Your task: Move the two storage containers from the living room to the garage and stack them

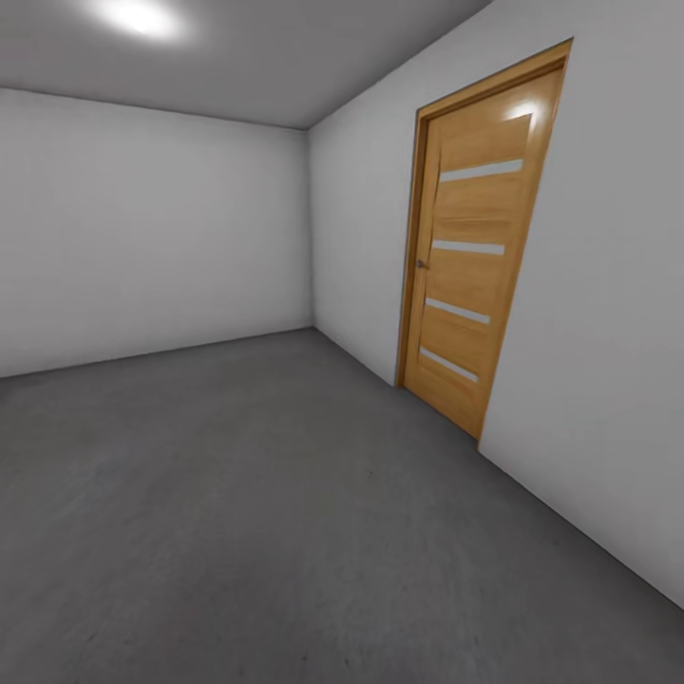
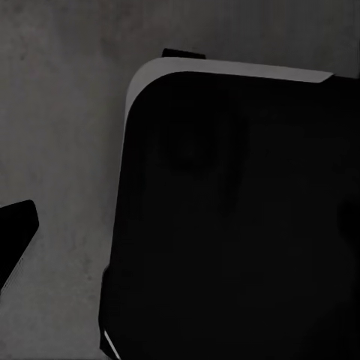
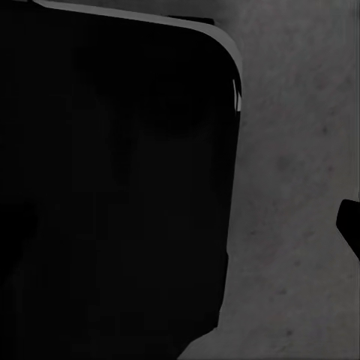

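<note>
Garage with dark concrete floor (image 1: 237, 513) spreading near to far, white-grey walls, wooden door (image 1: 475, 256) on the right wall, ceiling light far left, claw states impossible to tell.

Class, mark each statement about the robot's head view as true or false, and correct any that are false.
1. The floor is dark grey concrete. True.
2. The wooden door stands wide open. False: it is shut in its frame.
3. The door is set in the wall at the right. True.
4. The door is plain, with no panes. False: four narrow pale strips cross it.
5. A ceiling light glows at upper left. True.
</note>
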Controlling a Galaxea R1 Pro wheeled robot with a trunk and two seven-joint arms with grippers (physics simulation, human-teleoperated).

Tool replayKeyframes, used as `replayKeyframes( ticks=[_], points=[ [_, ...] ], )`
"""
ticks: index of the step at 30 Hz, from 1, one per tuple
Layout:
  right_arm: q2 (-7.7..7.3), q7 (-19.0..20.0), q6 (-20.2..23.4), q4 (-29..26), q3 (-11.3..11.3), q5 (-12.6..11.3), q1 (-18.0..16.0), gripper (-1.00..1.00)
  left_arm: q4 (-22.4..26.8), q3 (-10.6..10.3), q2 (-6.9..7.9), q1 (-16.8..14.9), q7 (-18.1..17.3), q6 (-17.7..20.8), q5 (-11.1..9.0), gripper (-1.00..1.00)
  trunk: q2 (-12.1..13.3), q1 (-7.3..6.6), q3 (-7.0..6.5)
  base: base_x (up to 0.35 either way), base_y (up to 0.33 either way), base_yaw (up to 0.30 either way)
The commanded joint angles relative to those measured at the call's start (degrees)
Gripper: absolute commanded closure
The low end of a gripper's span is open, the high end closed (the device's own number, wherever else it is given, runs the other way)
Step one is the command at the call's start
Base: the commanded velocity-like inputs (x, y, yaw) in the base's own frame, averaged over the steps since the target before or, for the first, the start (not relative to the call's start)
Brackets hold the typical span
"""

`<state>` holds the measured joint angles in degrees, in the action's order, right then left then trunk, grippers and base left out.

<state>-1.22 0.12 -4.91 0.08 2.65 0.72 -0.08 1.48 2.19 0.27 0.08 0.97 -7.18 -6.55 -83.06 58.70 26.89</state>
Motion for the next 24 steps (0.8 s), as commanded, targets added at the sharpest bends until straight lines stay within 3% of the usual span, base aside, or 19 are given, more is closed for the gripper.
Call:
replayKeyframes(
  ticks=[1,16,24],
  points=[
    [-0.01,0.00,-0.14,0.01,0.25,0.07,-0.01,-1.00,0.03,0.17,-0.01,0.01,-0.01,-0.43,-0.38,-1.00,-0.02,0.03,0.04,0.293,0.000,0.000],
    [0.52,-0.03,-0.19,0.10,0.02,-0.03,-0.01,-1.00,-0.07,0.34,0.33,0.01,0.06,-1.02,-0.60,-1.00,-0.02,0.03,0.04,0.320,0.000,0.000],
    [0.44,-0.01,-0.25,0.10,0.31,0.21,-0.01,-1.00,0.08,0.36,0.44,0.01,0.17,-0.87,-3.45,-1.00,-0.02,0.03,0.04,0.323,0.000,0.000]
  ],
)
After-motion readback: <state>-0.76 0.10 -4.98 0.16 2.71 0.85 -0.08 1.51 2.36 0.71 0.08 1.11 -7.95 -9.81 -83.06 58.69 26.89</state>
